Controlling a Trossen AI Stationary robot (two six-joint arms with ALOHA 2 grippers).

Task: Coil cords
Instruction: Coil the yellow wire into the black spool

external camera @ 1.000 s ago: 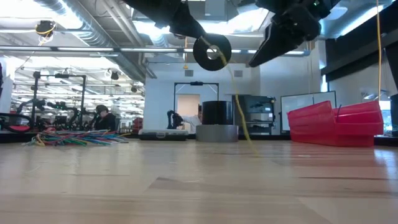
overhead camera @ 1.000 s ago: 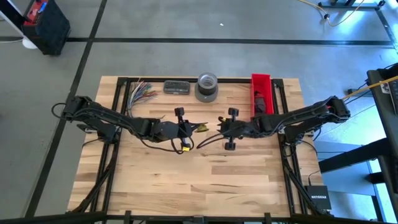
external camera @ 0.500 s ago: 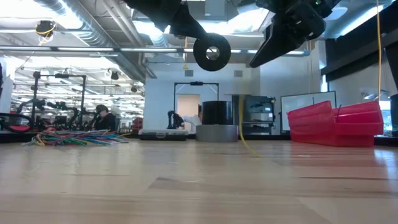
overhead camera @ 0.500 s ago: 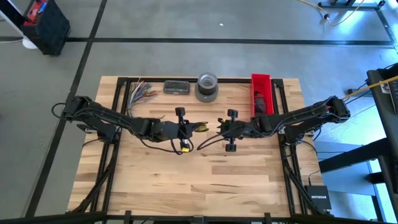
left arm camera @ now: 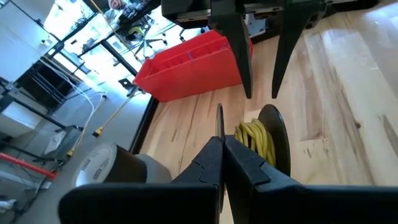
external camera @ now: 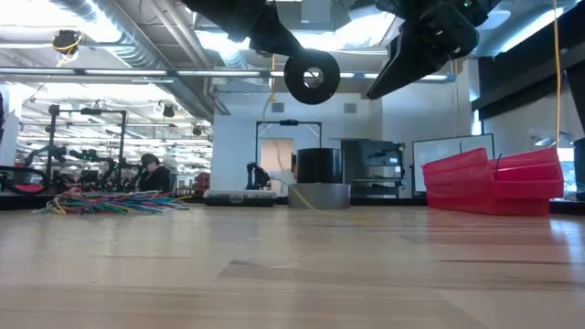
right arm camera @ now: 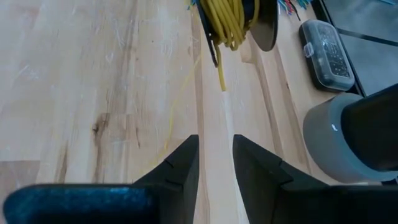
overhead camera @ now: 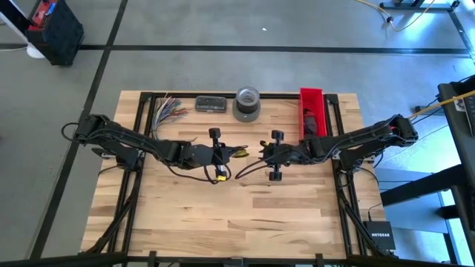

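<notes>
A small black spool (external camera: 312, 76) wound with yellow cord (left arm camera: 255, 138) hangs high above the table's middle, held by my left gripper (overhead camera: 234, 153). It also shows in the right wrist view (right arm camera: 235, 18). A short yellow cord end (right arm camera: 220, 73) hangs from the spool, and a thin yellow strand (right arm camera: 180, 106) trails toward the table. My right gripper (overhead camera: 263, 153) is open and empty, level with the spool just to its right, its fingers (left arm camera: 239, 56) pointing at it with a gap between. My left gripper is shut on the rim of one black flange of the spool (left arm camera: 219, 124), pinched between its two fingers. The fingers come level from the table's left. The spool is lifted clear of the table, its flanges upright, the yellow winding beside the fingers.
At the far edge stand a grey tape roll (overhead camera: 246, 104), a dark flat case (overhead camera: 211, 104), a fan of multicoloured wires (overhead camera: 167, 110) and a red bin (overhead camera: 312, 111). The table's near half (overhead camera: 237, 215) is bare wood.
Both grippers and the spool have kept still. The loose yellow strand that hung from the spool down to the table has dropped; now only a short low piece shows near the table top.
</notes>
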